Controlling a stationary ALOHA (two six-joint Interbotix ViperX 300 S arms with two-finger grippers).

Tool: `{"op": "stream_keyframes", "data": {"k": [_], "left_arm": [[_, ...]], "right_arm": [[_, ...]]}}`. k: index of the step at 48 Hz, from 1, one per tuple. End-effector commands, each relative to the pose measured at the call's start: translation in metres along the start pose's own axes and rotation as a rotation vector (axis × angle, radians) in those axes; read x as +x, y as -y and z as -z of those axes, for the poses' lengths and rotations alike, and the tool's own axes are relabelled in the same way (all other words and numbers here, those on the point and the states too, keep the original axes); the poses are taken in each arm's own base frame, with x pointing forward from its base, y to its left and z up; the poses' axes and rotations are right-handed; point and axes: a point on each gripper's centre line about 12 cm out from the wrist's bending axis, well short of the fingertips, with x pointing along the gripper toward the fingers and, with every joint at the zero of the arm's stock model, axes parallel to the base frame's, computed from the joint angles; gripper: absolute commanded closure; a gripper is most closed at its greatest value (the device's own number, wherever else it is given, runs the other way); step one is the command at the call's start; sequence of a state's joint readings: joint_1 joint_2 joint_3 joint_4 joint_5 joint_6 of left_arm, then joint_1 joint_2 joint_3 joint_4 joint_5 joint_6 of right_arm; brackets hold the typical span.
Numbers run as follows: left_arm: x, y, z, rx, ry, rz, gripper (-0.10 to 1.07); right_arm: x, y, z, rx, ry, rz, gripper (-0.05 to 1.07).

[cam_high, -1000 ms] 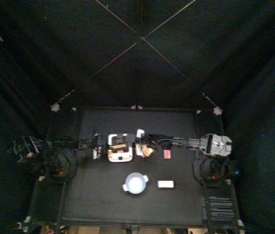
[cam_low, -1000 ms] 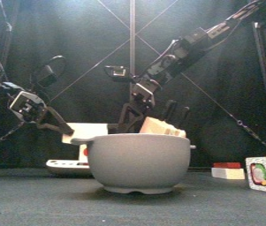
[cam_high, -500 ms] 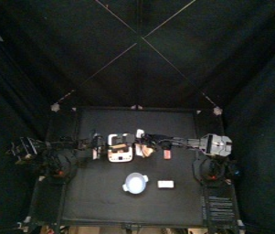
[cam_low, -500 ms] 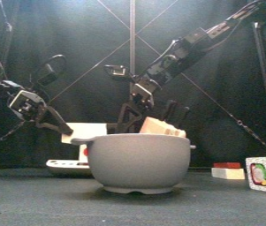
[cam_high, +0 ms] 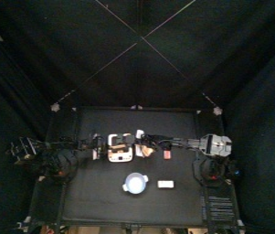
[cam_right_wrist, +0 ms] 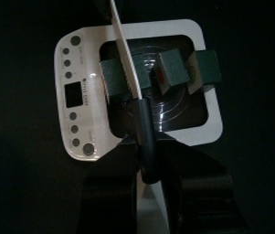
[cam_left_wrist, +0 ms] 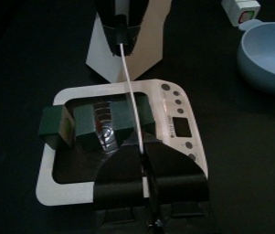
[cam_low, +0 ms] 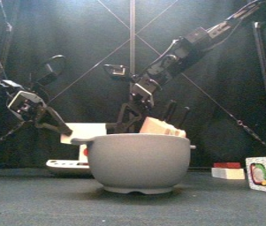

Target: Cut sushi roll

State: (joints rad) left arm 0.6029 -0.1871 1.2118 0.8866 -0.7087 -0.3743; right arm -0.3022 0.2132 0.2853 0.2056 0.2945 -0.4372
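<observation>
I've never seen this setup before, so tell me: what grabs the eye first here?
The big grey bowl fills the front view at the table's near edge. Behind it, both arms meet over a white cooktop at mid-table, where a dark green sushi roll lies. The right gripper holds a long knife over the roll, while the left gripper holds the end of its blade.

Black table (cam_high: 103,196) sits mid-pic. L arm (cam_high: 48,147) in from left, R arm (cam_high: 195,143) in from right, both reaching to a white cooktop (cam_high: 118,147) w/ the roll, too small to make out. Pale bowl (cam_high: 134,183) nearer the front, small white box (cam_high: 165,184) just beside it.
</observation>
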Motion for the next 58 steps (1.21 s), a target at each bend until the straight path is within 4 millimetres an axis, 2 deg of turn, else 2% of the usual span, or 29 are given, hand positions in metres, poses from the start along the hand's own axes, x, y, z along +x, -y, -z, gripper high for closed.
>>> {"op": "stream_keyframes", "data": {"k": [1,21,39,50,58], "left_arm": [[0.008,0.008,0.001,0.015,-0.014,0.044,0.84],[0.010,0.007,-0.002,0.017,-0.009,0.043,0.84],[0.017,0.006,0.005,-0.010,-0.036,0.048,0.84],[0.016,0.007,0.002,-0.002,-0.025,0.048,0.84],[0.013,0.010,-0.007,0.021,0.006,0.053,0.84]], "right_arm": [[-0.004,0.001,-0.011,0.008,0.043,0.010,0.55],[-0.002,0.000,-0.010,0.015,0.042,0.009,0.55],[0.014,-0.001,0.003,0.038,-0.004,-0.005,0.55],[0.012,-0.001,0.003,0.037,-0.009,-0.009,0.55],[-0.002,0.000,-0.009,0.038,0.027,-0.004,0.55]]}}
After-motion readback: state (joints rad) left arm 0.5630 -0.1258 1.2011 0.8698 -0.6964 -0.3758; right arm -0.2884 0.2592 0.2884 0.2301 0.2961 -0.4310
